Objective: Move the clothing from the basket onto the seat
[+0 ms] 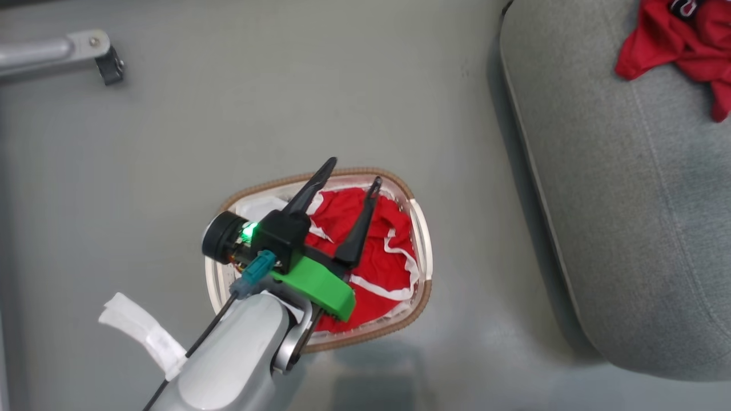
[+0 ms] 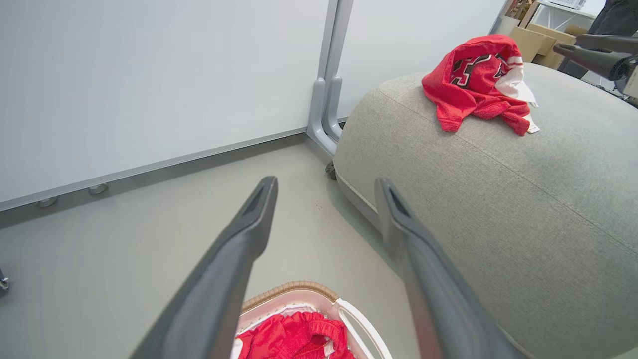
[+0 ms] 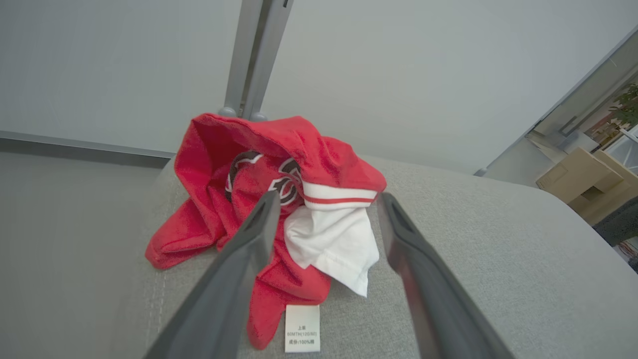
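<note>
The left gripper [image 1: 354, 171] hung over the basket [image 1: 424, 268], its fingers spread wide and empty, above a red piece [image 1: 388, 251] with white trim lying inside. The basket stood on the floor [image 1: 285, 85] near the seat [image 1: 628, 200]. On the seat lay the crumpled jersey [image 3: 249, 164], a label [image 3: 302, 335] showing at its edge. The right gripper [image 3: 329, 197] pointed toward it, fingers wide apart, gripping nothing.

White care label [image 3: 302, 335] on red jersey [image 3: 259, 169]: "60MTH(120/60)", "100%"
</note>
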`<state>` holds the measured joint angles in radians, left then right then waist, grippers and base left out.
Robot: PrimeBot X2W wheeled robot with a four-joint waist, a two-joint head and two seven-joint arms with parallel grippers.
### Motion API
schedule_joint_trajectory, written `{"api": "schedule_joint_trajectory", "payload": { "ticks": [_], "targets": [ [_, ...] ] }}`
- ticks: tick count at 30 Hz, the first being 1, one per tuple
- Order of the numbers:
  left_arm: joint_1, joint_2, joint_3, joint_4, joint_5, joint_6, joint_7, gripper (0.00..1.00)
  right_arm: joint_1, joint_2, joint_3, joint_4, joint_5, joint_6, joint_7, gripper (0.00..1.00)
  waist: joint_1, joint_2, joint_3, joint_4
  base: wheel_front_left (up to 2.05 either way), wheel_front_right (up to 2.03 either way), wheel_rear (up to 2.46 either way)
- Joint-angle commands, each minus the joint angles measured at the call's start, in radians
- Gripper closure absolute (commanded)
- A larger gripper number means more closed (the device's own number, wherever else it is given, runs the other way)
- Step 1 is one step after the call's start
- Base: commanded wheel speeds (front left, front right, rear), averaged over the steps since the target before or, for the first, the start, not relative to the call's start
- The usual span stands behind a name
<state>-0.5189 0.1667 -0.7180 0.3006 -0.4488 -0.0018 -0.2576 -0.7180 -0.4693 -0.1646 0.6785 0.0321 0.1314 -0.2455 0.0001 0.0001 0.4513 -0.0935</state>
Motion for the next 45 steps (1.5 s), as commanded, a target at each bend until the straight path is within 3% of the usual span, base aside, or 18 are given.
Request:
{"api": "schedule_joint_trajectory", "payload": {
  "ticks": [1, 7, 11, 23, 31, 45],
  "targets": [
    [0.029, 0.005, 0.014, 0.009, -0.004, 0.011, -0.008, 0.0, 0.036, 0.016, -0.004, -0.026, 0.017, -0.001, -0.001, 0.0, -0.0001, -0.0001, -0.106, 0.005, 0.0, 0.0, 0.0],
    [0.131, -0.012, 0.152, -0.021, -0.012, 0.032, -0.007, 0.0, 0.144, 0.09, -0.011, -0.162, 0.047, -0.001, 0.012, 0.0, -0.0001, -0.0001, -0.212, 0.044, 0.0, 0.0, 0.0],
    [0.212, -0.025, 0.261, -0.044, 0.006, 0.04, -0.007, 0.0, 0.244, 0.18, -0.028, -0.248, 0.061, -0.001, 0.009, 0.0, -0.0001, -0.0001, -0.266, 0.08, 0.0, 0.0, 0.0],
    [0.415, -0.074, 0.48, -0.049, 0.079, -0.001, -0.007, 0.0, 0.518, 0.368, 0.052, -0.374, 0.052, -0.001, -0.014, 0.0, -0.0001, -0.0001, -0.361, 0.182, 0.0, 0.0, 0.0],
    [0.485, -0.105, 0.544, -0.027, 0.105, -0.026, -0.007, 0.0, 0.614, 0.412, 0.092, -0.364, 0.045, -0.001, -0.02, 0.0, -0.0001, -0.0001, -0.389, 0.209, 0.0, 0.0, 0.0],
    [0.496, -0.115, 0.583, -0.009, 0.127, -0.049, -0.007, 0.0, 0.631, 0.417, 0.134, -0.402, 0.094, -0.001, -0.021, 0.0, -0.0001, -0.0001, -0.411, 0.187, 0.0, 0.0, 0.0]
  ]
}}
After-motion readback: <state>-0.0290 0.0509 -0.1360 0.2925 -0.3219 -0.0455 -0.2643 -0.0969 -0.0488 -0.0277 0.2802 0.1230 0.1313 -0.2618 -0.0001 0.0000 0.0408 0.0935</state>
